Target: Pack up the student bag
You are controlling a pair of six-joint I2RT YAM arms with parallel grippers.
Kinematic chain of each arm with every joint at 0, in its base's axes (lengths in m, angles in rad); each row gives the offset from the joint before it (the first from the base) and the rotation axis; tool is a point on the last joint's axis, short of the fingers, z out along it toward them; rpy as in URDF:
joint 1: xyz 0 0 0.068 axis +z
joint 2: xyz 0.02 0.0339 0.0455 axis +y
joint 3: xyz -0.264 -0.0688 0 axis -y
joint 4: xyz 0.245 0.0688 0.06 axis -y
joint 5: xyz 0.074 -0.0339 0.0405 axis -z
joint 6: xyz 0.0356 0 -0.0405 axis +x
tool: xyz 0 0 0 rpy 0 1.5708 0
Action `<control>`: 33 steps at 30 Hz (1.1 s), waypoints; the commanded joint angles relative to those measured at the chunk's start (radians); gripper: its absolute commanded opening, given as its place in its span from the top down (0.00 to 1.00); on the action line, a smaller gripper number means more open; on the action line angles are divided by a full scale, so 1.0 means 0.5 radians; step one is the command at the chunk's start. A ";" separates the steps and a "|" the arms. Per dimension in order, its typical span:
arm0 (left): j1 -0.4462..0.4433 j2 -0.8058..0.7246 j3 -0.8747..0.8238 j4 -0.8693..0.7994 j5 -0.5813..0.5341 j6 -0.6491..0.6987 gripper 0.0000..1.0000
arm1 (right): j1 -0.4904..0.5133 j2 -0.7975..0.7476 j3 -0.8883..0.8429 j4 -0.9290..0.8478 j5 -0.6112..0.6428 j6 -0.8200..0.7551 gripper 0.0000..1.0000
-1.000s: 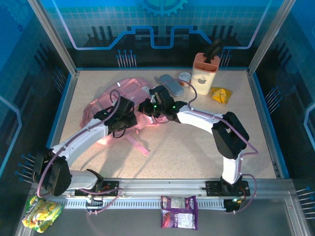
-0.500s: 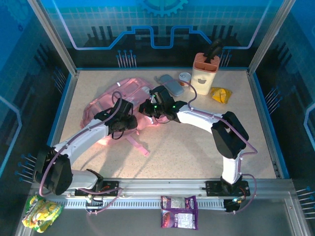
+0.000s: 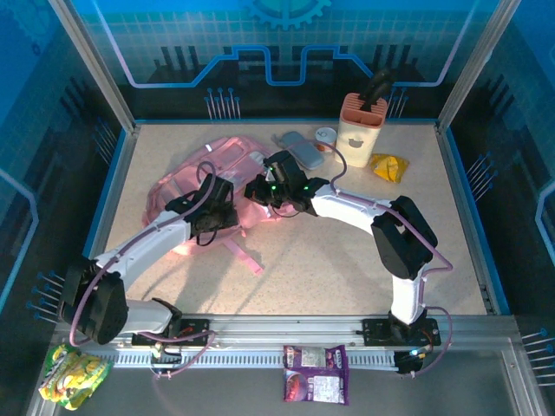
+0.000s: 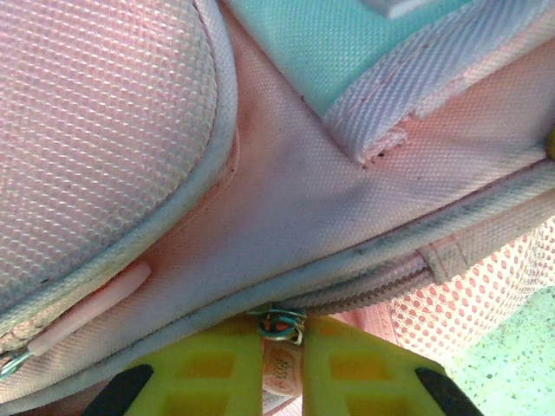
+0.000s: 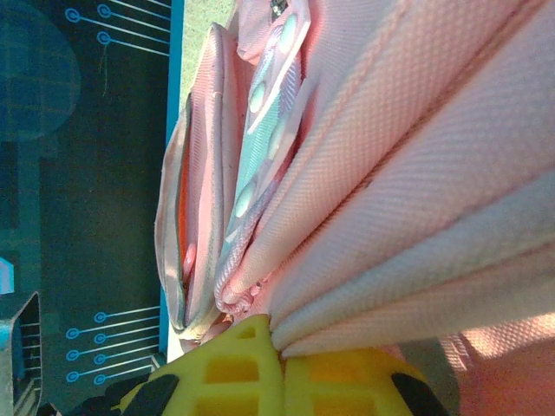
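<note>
Pink student bag [image 3: 185, 178] lies on bench [image 3: 347, 260], left of centre toward far side; left claw [image 4: 283, 345] clenched on its zip tab [image 4: 279, 371], right claw [image 5: 279, 345] gripping bag's fabric folds.

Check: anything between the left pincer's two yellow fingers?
A small beige zipper tag of the soft pink fabric backpack, pinched by the left pincer; the left wrist view shows it.

From above, the arms [image 3: 156, 236] hide the near part of the student bag [image 3: 178, 180] and their own fingertips; in the wrist views the bottom edge cuts off the left gripper [image 4: 283, 336] and right gripper [image 5: 279, 340], and the small tag [image 4: 279, 371] pinched by the left is unreadable.
</note>
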 commanded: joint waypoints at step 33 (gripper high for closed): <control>0.104 -0.364 -0.217 -0.236 0.462 -0.370 1.00 | -0.311 0.623 0.909 -0.363 -0.250 -0.260 0.94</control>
